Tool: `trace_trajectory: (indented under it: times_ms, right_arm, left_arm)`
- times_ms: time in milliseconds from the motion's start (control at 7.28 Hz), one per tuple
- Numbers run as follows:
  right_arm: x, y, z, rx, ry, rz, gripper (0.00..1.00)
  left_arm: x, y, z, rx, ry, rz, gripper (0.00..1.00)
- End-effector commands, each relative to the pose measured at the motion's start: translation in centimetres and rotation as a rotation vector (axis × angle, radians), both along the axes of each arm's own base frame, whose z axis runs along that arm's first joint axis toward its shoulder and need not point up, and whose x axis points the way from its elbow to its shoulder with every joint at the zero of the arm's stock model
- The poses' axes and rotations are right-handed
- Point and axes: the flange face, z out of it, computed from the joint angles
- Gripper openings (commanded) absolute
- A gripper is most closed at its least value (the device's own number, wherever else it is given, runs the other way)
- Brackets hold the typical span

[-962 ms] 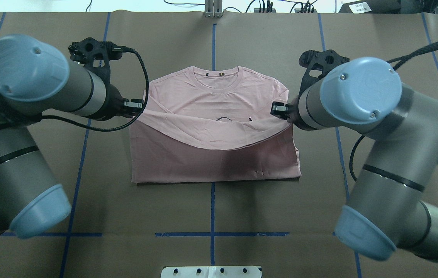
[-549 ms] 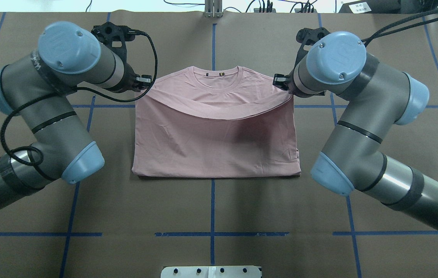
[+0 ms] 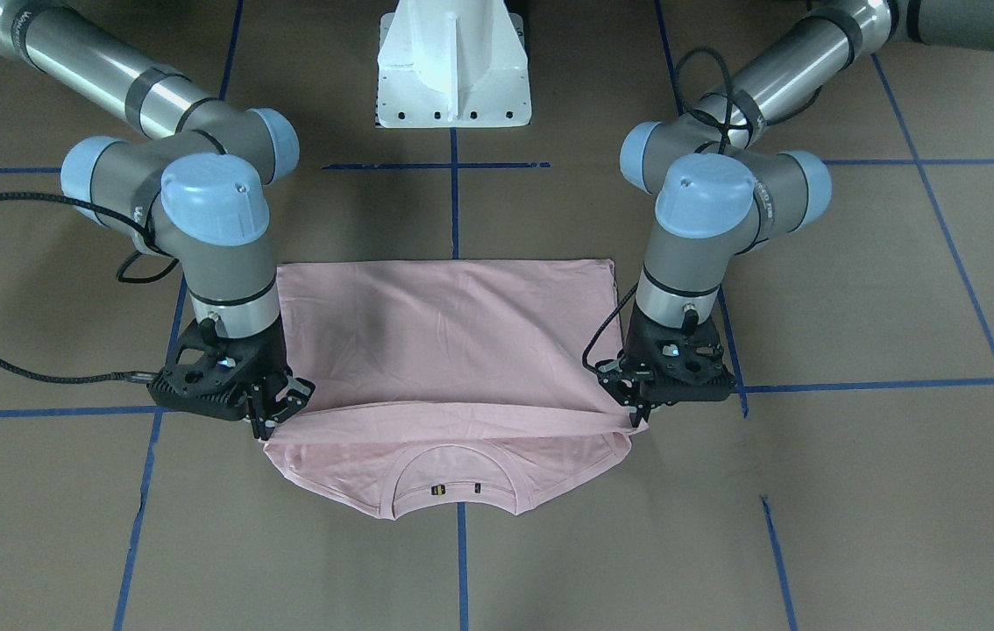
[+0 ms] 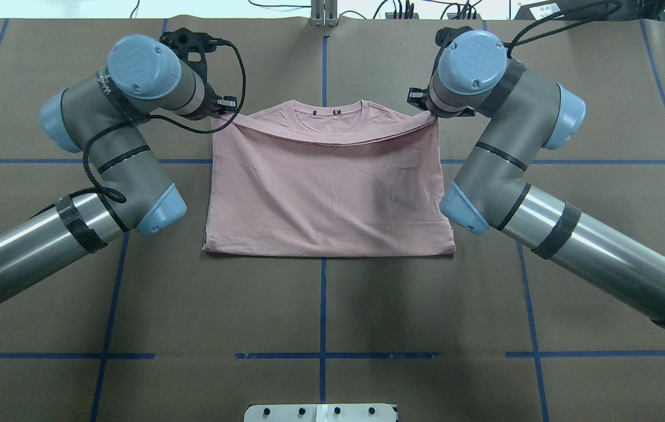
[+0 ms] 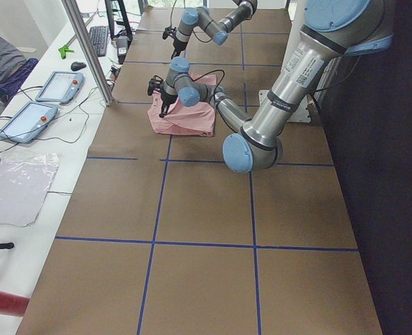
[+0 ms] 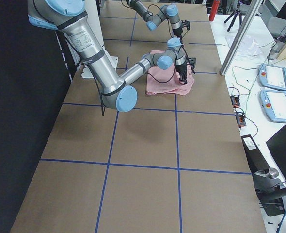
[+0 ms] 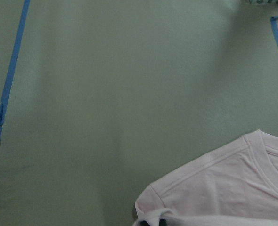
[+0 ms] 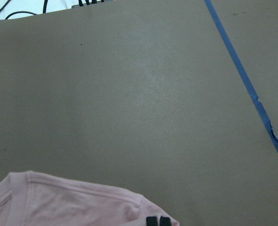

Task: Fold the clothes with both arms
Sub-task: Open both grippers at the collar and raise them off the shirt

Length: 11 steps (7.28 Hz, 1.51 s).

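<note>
Both end effectors are clamped shut on cloth. The left end effector (image 4: 225, 109) pinches the left corner of the T-shirt's (image 4: 326, 193) turned-over edge, and the right end effector (image 4: 420, 103) pinches the right corner. In the right wrist view its black fingertips (image 8: 158, 221) press together on pink fabric at the bottom edge.

Brown paper covers the worktop (image 4: 321, 316), which is crossed by blue tape lines (image 4: 108, 305). The left arm (image 4: 104, 146) and right arm (image 4: 520, 158) reach in from the near corners to the far side of the shirt, one on each flank. White lettering runs along the left arm's wrist section, too small to read. A white pedestal (image 3: 453, 70) stands at the near edge, between the arm bases.

The shirt lies at the centre of the worktop, doubled over, with its near fold line straight and plain pink cloth facing up. The held edge sags in a shallow curve between the two end effectors, just short of the collar (image 4: 328, 125). The shoulders and the ribbed collar remain uncovered on the far side. Two small dark tags (image 3: 453, 489) with yellowish marks sit inside the collar; their writing cannot be read.
</note>
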Motion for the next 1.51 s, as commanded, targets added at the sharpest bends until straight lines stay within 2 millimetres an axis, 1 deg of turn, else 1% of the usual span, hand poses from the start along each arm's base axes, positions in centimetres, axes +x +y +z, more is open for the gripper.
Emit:
trace_trajectory:
  times_ms: [0,137,275,412,549,687,824,962,1099,1236,1374]
  right_arm:
    - [-0.9,-1.9,2.1,-0.003,0.017,-0.001,0.35]
    - [-1.3,-1.7,2.5,0.001,0.029,-0.003,0.99]
    - [-1.3,-1.6,2.0,0.009,0.023,-0.014,1.00]
    - [-1.1,-1.6,1.4,0.041,0.031,-0.048,1.00]
    - [-0.5,-1.2,0.8,0.061,0.021,-0.065,1.00]
    - [-0.5,-1.1,0.2,0.076,0.016,-0.067,1.00]
    - [0.4,-0.2,0.1,0.110,0.020,-0.098,1.00]
    - [1.1,0.9,-1.3,0.156,0.009,-0.125,1.00]
    - [0.3,3.3,-0.5,0.163,0.008,-0.144,1.00]
    - [0.4,5.7,-2.0,0.200,-0.029,-0.147,1.00]
    - [0.7,7.0,-3.7,0.233,-0.081,-0.142,1.00]
  left_arm:
    - [1.0,-1.2,2.0,0.030,-0.039,0.024,0.88]
    - [0.6,-1.2,2.1,0.094,-0.055,0.066,1.00]
    - [0.1,-0.6,2.9,0.117,-0.031,0.072,1.00]
    - [-1.0,0.7,2.9,0.138,-0.010,0.076,1.00]
    - [-2.6,2.5,1.9,0.162,0.016,0.078,1.00]
    - [-3.8,4.9,2.2,0.161,0.046,0.112,1.00]
    - [-5.0,7.2,2.0,0.164,0.087,0.133,1.00]
    - [-5.3,10.7,2.7,0.138,0.120,0.143,1.00]
    - [-3.5,14.3,2.8,0.074,0.163,0.140,1.00]
    - [-1.6,16.7,1.8,0.051,0.195,0.132,1.00]
    - [-0.8,17.6,1.7,0.052,0.196,0.135,1.00]
